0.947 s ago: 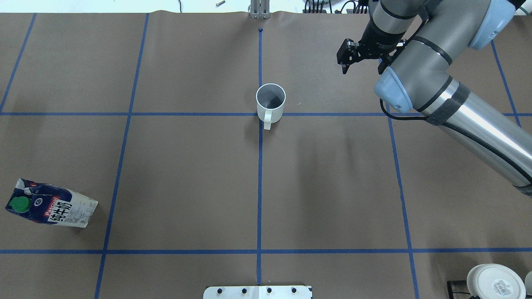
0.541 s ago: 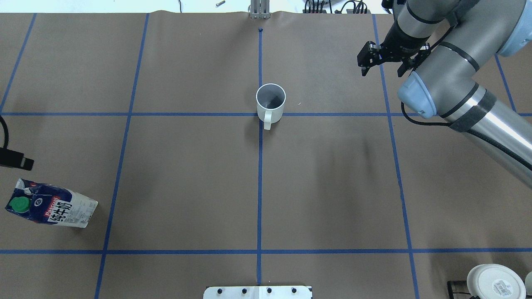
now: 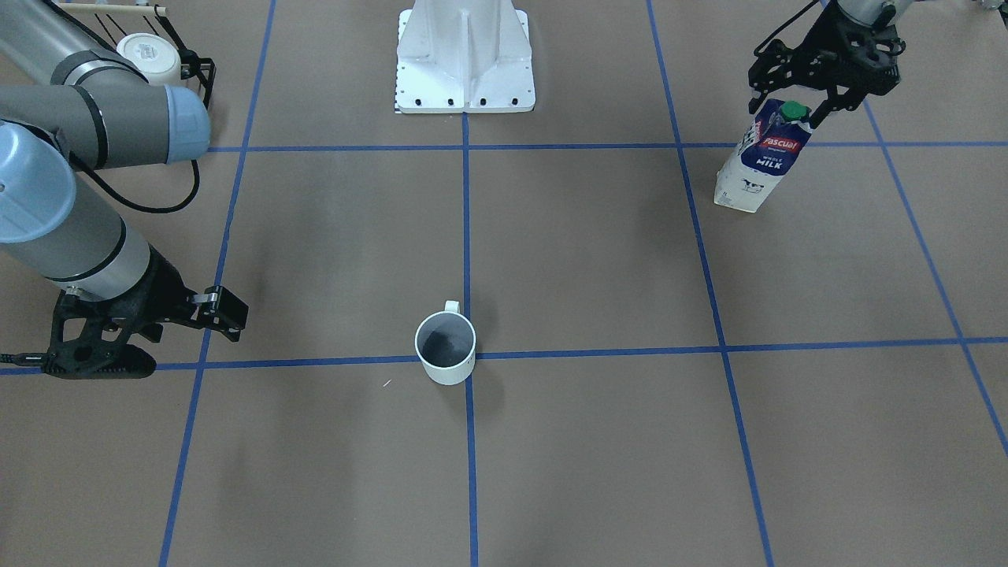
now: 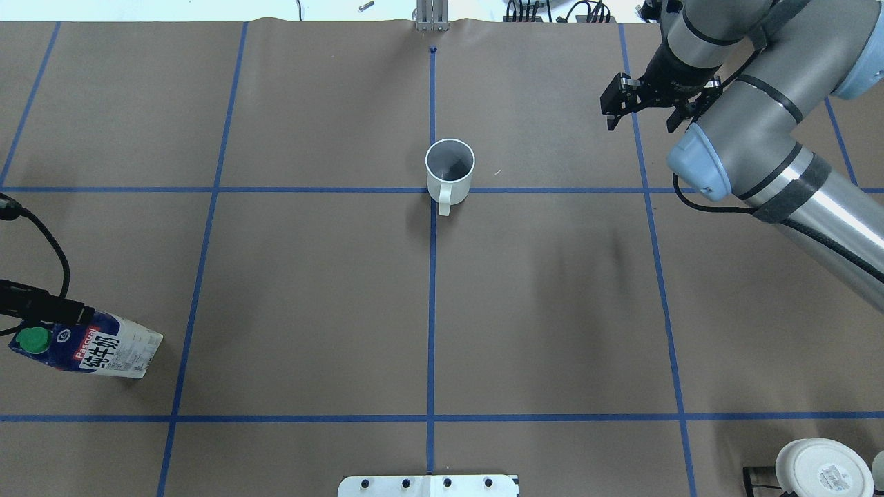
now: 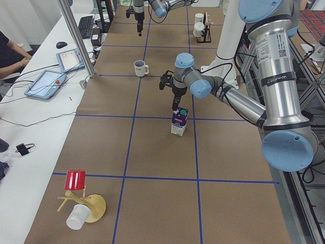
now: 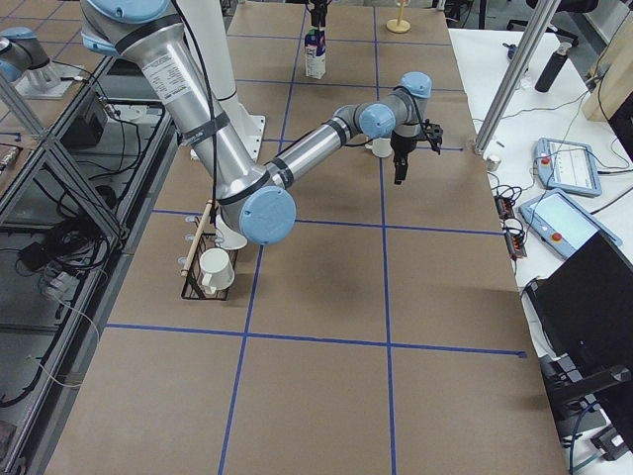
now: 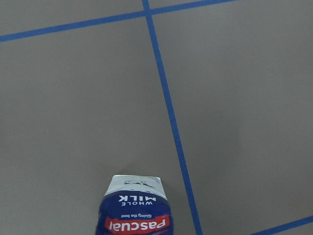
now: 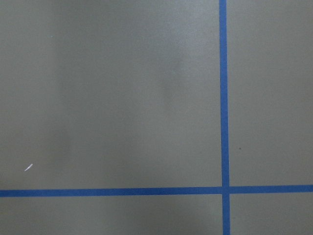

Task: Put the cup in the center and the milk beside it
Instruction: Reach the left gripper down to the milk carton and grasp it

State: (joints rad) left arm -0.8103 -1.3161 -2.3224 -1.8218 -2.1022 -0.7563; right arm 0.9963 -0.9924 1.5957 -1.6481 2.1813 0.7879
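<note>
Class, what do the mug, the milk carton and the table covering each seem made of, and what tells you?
The cup: likely glazed ceramic; smooth white wall, thick rim. The milk: printed coated paperboard, folded top, plastic-looking green cap. The table covering: matte brown paper or board, no glare.

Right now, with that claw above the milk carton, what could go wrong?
1. The milk is tall and narrow; if the open left end effector over its green cap closes off-centre, it might tip.
2. The cup stands far across the table; a top-held carton could slip on that carry, or bump the cup when set down.
</note>
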